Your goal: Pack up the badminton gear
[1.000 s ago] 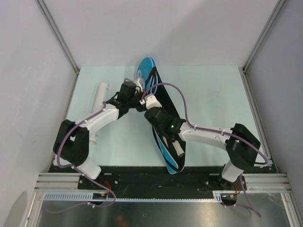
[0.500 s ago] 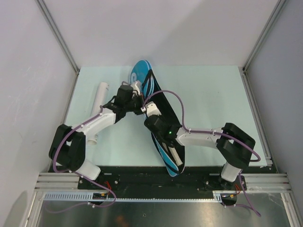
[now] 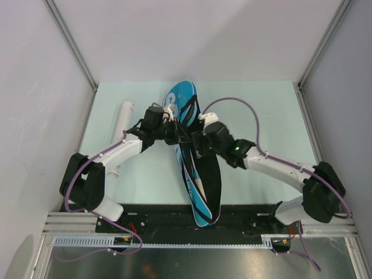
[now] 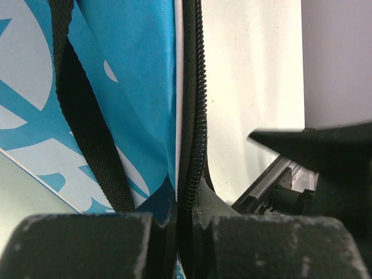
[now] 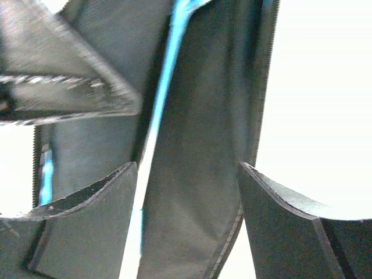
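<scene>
The blue racket bag (image 3: pixel 181 100) lies long on the middle of the counter (image 3: pixel 261 110). Its wide blue end with white letters points to the far side, and its narrow end reaches the near edge between the two arm bases. Along its right side the bag shows a broad black part. The left hand (image 3: pixel 174 132) is clenched on the edge of the bag near its wide end. In the left wrist view the two fingers (image 4: pixel 87 244) stand pressed together, and the black zipper (image 4: pixel 197 87) of the bag runs up from between them. Beside the zipper is blue cloth and a black woven strap (image 4: pixel 87 133). The right hand (image 3: pixel 196 139) is just beside the left one, over the same part of the bag. It is released: in its own view the fingers (image 5: pixel 290 232) stand well apart, with the dark cloth of the bag behind the gap. I cannot tell if they touch the cloth. A white tube (image 3: pixel 121 125) lies on the left part of the counter, apart from the bag and partly under the left arm.
</scene>
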{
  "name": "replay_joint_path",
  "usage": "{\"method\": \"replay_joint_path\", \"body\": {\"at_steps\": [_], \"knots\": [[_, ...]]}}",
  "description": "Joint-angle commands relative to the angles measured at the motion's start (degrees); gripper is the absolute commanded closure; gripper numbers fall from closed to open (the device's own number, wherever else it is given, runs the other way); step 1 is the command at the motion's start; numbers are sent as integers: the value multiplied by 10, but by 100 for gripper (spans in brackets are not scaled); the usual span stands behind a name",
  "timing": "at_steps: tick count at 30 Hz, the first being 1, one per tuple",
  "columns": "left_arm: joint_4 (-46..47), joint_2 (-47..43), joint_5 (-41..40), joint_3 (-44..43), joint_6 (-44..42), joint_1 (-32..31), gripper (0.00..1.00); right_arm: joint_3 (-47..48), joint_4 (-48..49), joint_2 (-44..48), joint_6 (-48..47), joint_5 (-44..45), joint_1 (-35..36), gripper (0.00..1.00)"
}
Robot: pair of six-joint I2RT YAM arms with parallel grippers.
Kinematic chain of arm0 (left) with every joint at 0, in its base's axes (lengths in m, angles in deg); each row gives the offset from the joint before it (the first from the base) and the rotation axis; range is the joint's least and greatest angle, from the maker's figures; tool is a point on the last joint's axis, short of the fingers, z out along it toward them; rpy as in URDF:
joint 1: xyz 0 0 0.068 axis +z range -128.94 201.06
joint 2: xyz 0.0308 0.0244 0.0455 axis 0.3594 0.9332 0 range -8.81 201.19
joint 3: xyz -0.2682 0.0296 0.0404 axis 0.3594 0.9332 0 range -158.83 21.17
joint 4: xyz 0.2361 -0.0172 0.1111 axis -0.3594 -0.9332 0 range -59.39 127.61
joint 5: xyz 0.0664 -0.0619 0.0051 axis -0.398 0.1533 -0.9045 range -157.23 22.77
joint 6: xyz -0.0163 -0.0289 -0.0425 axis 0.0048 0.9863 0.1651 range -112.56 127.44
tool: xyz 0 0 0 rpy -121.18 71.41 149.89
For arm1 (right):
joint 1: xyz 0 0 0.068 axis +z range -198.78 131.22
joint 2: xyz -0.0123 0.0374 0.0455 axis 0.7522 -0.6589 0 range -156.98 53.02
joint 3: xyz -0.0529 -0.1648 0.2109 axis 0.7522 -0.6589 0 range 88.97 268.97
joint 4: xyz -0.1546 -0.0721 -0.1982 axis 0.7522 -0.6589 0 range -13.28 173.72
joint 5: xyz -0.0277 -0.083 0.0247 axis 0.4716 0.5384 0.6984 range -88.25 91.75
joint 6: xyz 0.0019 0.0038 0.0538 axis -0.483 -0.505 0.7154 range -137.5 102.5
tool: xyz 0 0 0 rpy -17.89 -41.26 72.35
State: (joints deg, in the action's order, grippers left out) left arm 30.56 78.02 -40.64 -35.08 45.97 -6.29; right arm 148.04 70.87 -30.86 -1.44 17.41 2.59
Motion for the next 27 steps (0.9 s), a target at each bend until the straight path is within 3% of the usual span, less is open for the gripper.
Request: {"method": "replay_joint_path", "body": {"at_steps": [1,7,15,17,19,23,25,27], "knots": [[32,-32,35,-6,1,-5,100,-37,-25,41,-5,-180,-97,26],[32,-36,38,-5,2,-5,100,-86,35,14,-80,-339,-220,23],[32,-40,39,-4,1,-5,100,-85,149,-93,-99,-440,-241,32],[32,-41,38,-4,3,-4,100,-77,170,-109,-81,-430,-232,41],[32,-45,33,-3,5,-4,100,-73,180,-110,-66,-424,-225,58],[32,-47,25,-1,18,-4,100,-47,192,-97,-57,-393,-195,79],[32,-46,22,-3,23,-4,100,-13,165,-91,-65,-363,-180,96],[32,-45,21,-3,25,-4,100,12,135,-84,-74,-326,-158,100]]}}
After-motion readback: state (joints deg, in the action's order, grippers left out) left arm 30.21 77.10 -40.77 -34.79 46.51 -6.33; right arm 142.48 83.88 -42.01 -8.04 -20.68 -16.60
